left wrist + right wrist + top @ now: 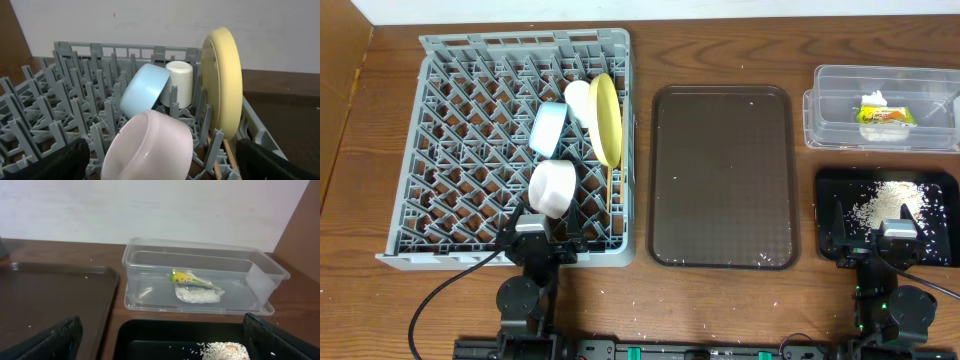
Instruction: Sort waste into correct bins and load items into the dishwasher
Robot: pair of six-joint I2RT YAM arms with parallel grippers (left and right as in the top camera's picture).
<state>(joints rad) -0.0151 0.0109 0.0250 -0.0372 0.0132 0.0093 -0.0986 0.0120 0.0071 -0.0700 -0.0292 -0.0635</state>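
Along the near edge the left gripper and right gripper rest spread and empty; stray rice on the brown tray probably wants a low, light pinch

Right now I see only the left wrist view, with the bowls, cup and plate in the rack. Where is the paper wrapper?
Observer: The wrapper lies inside the clear tub, at the far right of the table.
Operator: Good. And the loose rice?
Observer: Most of the rice is piled in the black tray, which sits on the robot's side of the tub.
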